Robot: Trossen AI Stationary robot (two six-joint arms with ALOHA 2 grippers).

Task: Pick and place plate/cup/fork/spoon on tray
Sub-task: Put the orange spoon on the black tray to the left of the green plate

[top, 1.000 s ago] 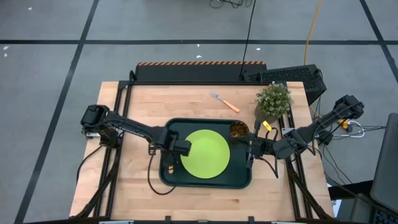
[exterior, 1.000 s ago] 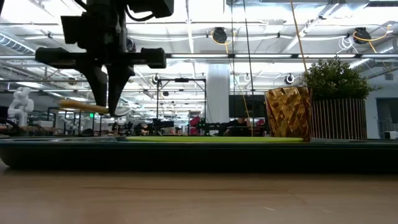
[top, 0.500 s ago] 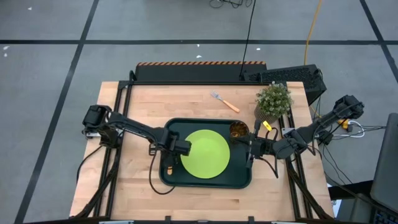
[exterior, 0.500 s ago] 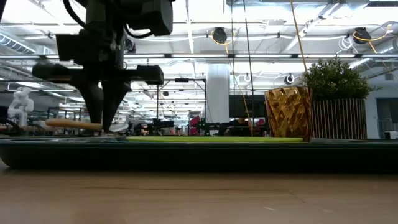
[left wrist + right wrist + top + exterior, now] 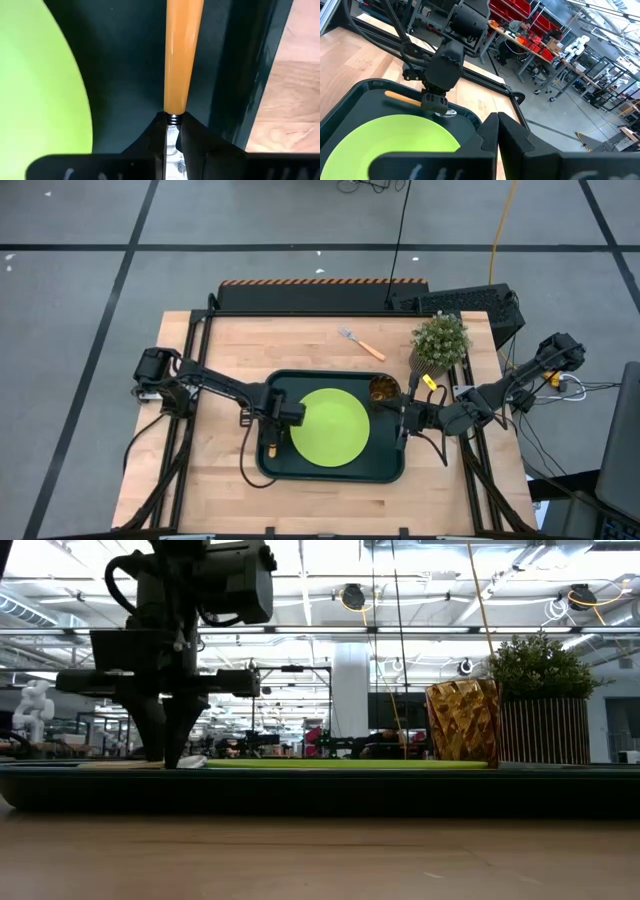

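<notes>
We see the plate [image 5: 330, 427] and cup [image 5: 381, 389] already on the tray [image 5: 385, 473], while the fork [image 5: 361, 344] lies on the table, well beyond both claws. The left claw [image 5: 171, 134] pinches the spoon [image 5: 180, 55] by its neck, down at the tray floor beside the plate. The right claw [image 5: 497, 131] waits shut at the tray's other side. The right wrist view shows the spoon's bowl; only the low view shows how low it sits.

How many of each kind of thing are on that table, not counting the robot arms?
Trays: 1, tray
Plates: 1, plate
Cups: 1, cup
Spoons: 1, spoon
Forks: 1, fork
Potted plants: 1, plant
Total: 6
</notes>
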